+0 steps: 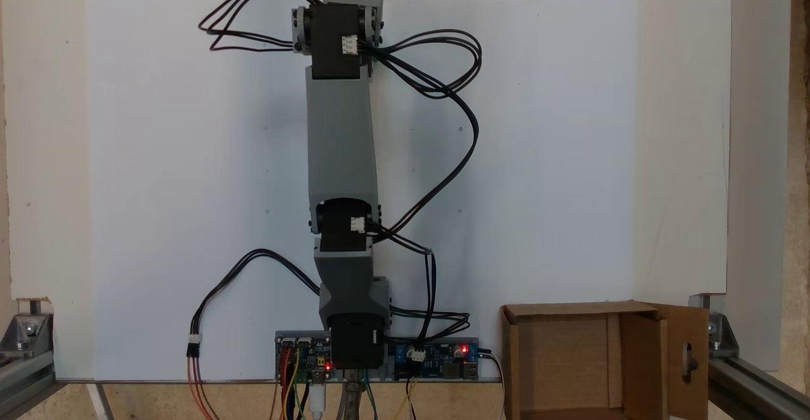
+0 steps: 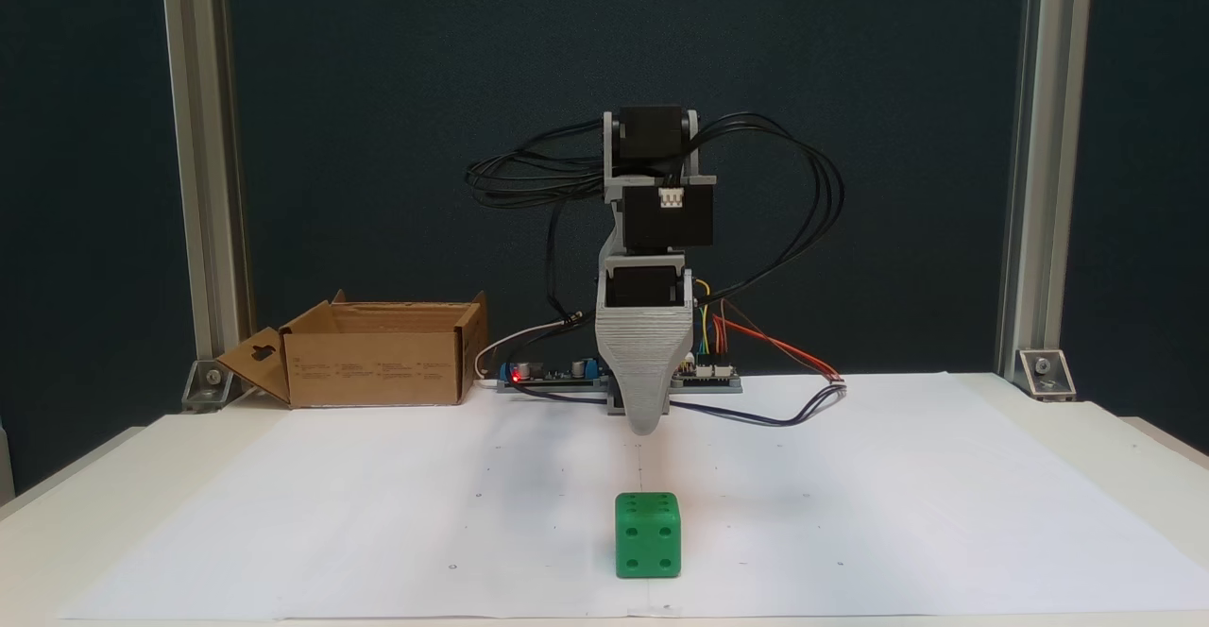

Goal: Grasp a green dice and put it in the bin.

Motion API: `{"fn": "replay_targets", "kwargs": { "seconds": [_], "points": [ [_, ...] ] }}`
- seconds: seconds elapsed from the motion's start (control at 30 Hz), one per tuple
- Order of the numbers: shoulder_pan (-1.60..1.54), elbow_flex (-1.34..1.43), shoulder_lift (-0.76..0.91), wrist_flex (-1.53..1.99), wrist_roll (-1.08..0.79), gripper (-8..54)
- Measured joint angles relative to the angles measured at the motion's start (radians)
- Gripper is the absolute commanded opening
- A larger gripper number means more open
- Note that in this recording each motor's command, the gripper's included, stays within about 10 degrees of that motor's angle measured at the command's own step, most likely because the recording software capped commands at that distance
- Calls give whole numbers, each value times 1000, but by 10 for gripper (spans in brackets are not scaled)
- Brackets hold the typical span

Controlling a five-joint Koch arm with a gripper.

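Fixed views from above and from the front both show the arm (image 1: pixel 342 154) stretched out from its base at the table's rear edge toward the front edge of the white paper sheet (image 1: pixel 538 154). From the front, its upper links stack upright and the end effector (image 2: pixel 644 424) points straight down, its grey ribbed tip hanging above the paper, apart from everything on it. Only one tapered jaw faces that camera, with the other behind it, so whether the end effector is spread or closed cannot be told; from above, the wrist motor hides it.

The green dice (image 2: pixel 648 533) sits on the paper near the table's front edge, directly below the tip and well apart from it. It is bright green with rounded edges, and its front face shows four pips. The bin (image 2: pixel 378 363), an open brown cardboard box, stands at the rear corner of the table, its side flap (image 2: pixel 255 367) with a cut-out hole folded outward.
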Motion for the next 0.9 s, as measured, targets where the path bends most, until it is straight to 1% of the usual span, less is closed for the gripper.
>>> {"fn": "replay_targets", "kwargs": {
  "seconds": [0.37,0.9],
  "points": [
    [0,0,-78,0,0,436],
    [0,0,-129,-31,0,434]
  ]
}}
